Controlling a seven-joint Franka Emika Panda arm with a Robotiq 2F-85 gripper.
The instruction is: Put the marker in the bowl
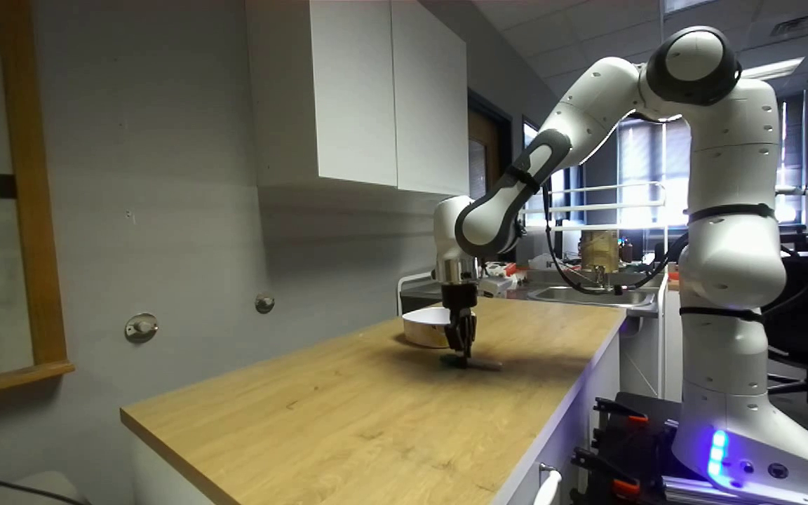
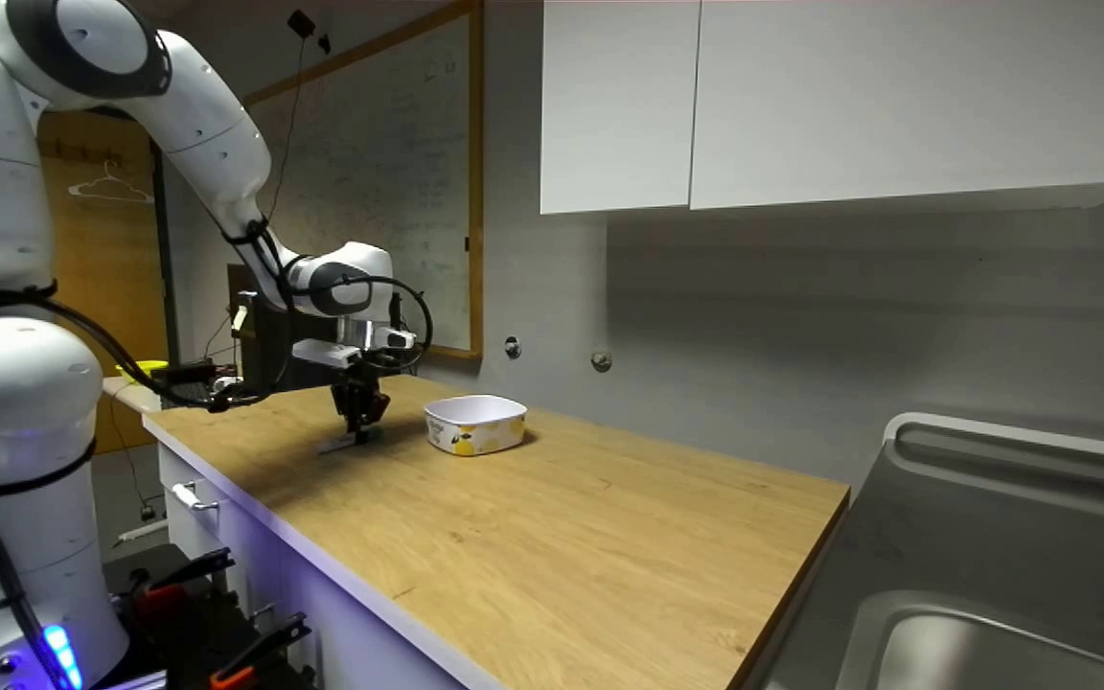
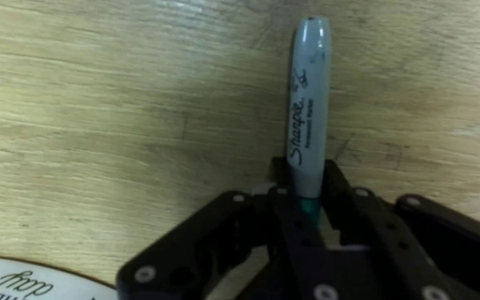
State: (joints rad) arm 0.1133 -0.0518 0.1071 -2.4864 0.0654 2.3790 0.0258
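Jaws closed snugly across the marker (image 3: 308, 104) by its green cap (image 3: 310, 209), low at the bench (image 1: 348, 421).

The barrel (image 1: 486, 364) points to the edge nearest the robot arm (image 1: 730, 266); the white bowl (image 2: 475, 438) stands near, toward the edge by the wall (image 1: 186, 210). Lift straight up first, high enough that the overhanging barrel should clear the rim, then cross and release low. Whether the marker touches the bench is hard to tell. Bench wood-grained, marked in places; a white cabinet (image 2: 849, 105) hangs above, a steel sink (image 2: 954, 661) lies past one end.

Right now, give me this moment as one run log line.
gripper: closed on marker | marker: at countertop, outside bowl | placement: pending
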